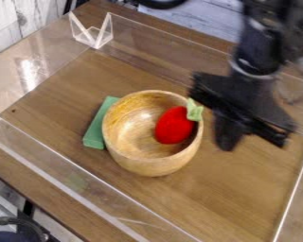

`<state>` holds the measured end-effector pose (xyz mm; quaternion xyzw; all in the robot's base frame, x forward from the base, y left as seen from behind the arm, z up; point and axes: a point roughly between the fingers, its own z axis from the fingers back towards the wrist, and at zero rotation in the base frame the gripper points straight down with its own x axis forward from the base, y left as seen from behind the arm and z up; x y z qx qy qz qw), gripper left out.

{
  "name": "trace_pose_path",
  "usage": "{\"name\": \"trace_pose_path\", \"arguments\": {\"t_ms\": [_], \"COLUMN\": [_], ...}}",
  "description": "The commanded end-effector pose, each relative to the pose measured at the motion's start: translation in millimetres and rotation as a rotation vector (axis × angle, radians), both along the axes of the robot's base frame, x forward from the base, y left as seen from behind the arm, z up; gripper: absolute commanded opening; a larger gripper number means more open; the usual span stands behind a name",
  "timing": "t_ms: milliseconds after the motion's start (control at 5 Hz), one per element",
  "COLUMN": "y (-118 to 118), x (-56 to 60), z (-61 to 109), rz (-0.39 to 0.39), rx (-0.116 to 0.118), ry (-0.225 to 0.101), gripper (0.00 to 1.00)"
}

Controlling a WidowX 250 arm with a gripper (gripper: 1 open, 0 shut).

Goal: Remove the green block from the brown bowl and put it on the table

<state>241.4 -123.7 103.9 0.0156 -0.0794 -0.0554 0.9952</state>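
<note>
The brown bowl [132, 156] sits at the middle of the table [65, 80]. A red rounded object [176, 126] lies inside it. A small green piece [195, 110] shows at the bowl's inner right rim, touching the red object; it is that object's leafy top. My gripper [233, 140] hangs just right of the bowl, outside its rim, pointing down and blurred by motion. Its dark fingers look shut. No green shows between them, and I cannot tell whether they hold anything.
A flat green slab [96, 124] lies on the table against the bowl's left side. Low clear acrylic walls [65, 175] edge the tabletop. A clear acrylic stand [91, 30] is at the back left.
</note>
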Motion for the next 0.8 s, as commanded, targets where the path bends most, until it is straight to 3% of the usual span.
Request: {"name": "trace_pose_path", "arguments": {"t_ms": [0,200,600], "y": [-30.5,-33.1,-31.2], "x": [4.2,-6.7,-33.5], "z": [7.9,1.9,7.3], "rz": [0.063,0.071,0.027], "rx": [-0.066,-0.074,-0.046], "ry": [-0.09,-0.105,-0.158], "gripper": [0.0,0.0,0.0]}}
